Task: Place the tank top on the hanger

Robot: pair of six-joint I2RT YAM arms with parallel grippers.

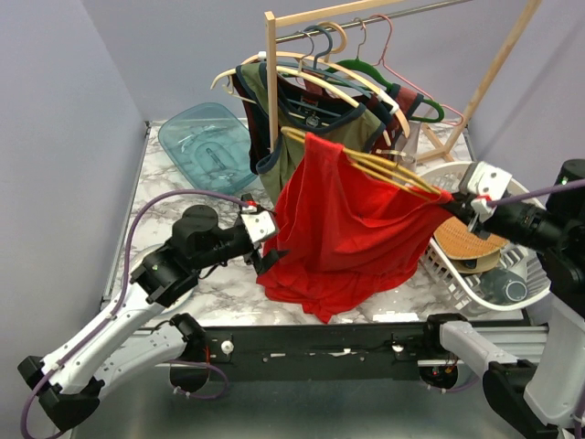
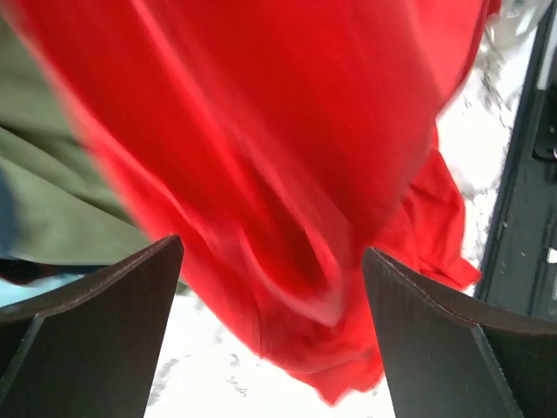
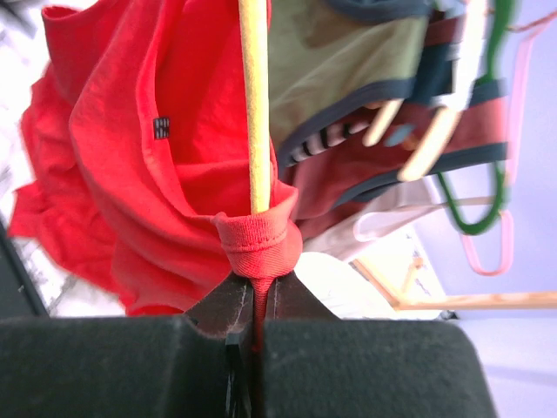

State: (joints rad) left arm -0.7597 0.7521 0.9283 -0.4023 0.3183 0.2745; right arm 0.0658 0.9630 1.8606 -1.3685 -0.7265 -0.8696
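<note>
**Red top is on, but not neat yet**

From above: my right claw point(image 1: 460, 203) is clenched at one end of the hanger point(image 1: 393, 172). The hanger slants up and away toward the rack point(image 1: 271, 82). The tank top point(image 1: 352, 229) hangs from it like a flag. Its bottom lies crumpled on the tabletop point(image 1: 164, 206), close to the front edge. My left claw point(image 1: 271, 249) sits just beside the cloth, on its left side.

I think the job is about half done. The top is on the hanger, but it is bunched up, and I cannot see if the far strap sits on its shoulder.

Room is tight at the back, where the rack's clothes are near. It is tight on the right too, where the white basket point(image 1: 484, 283) is just beside my claw. The bare tabletop by the blue lid point(image 1: 206, 142) has more space.

From my left wrist: this claw is wide open and holds nothing. The red cloth hangs past my fingers (a bit blurry). A green top point(image 2: 61, 200) shows behind it.

From my right wrist: this claw pinches a rolled bit of the red top. The yellow hanger pokes up out of that roll. I cannot tell if I pinch the hanger too.
</note>
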